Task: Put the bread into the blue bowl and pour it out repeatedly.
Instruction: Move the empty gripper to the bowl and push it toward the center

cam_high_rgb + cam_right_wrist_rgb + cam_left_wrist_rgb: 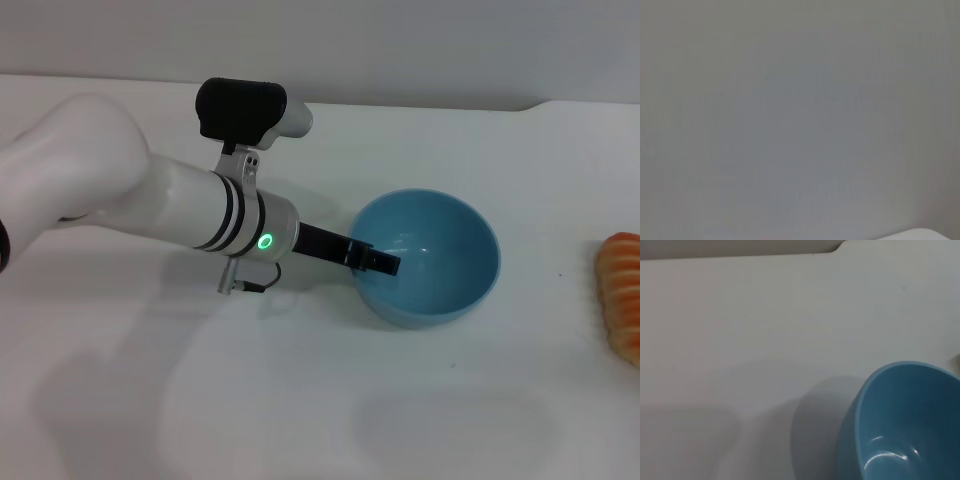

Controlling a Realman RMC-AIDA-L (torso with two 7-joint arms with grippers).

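The table (300, 400) is white and smooth. It fills almost the whole head view, from 3 o'clock round to 9 o'clock. Soft grey shadows lie on it near 6 o'clock. At 12 o'clock the table ends in a straight edge with a small step near 2 o'clock. Past that edge is a plain grey wall (400, 40). The left wrist view shows the same white table and its far edge.

The blue bowl (430, 262) is round, deep and shiny. It stands upright, its open mouth facing up. The orange-brown bread (622, 293) lies far off to its right.
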